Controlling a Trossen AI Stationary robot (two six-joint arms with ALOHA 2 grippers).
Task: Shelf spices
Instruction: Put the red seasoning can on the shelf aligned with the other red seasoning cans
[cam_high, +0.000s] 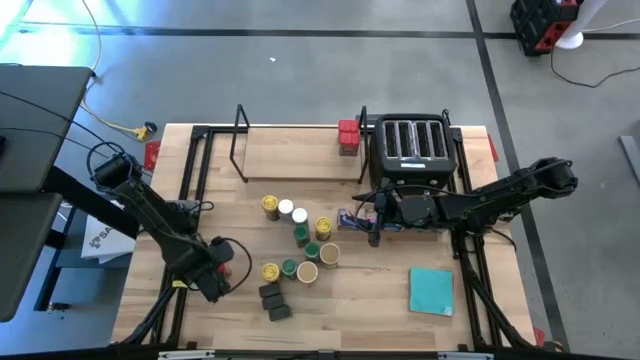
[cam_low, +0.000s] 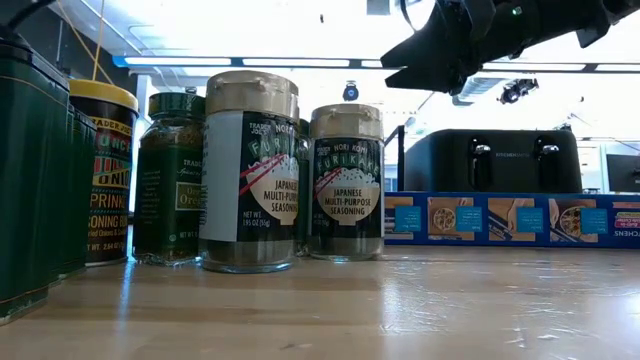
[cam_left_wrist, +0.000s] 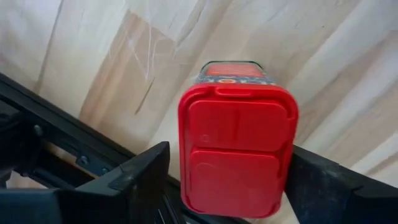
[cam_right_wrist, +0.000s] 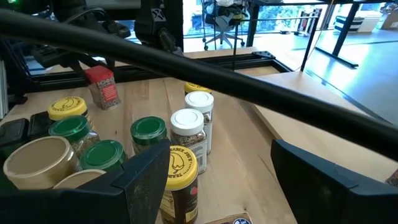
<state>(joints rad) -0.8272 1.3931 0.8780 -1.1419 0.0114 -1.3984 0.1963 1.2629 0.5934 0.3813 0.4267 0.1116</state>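
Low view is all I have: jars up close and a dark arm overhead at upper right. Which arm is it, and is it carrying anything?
Observer: The right arm. The right gripper has its fingers open with nothing between them, near the blue wrap box.
Operator: Where is the other arm?
Observer: The left gripper is near the left edge of the table, over a red tin.
Operator: Is anything on the shelf?
Observer: The shelf has only red tins at its right end. The round jars stand on the table.
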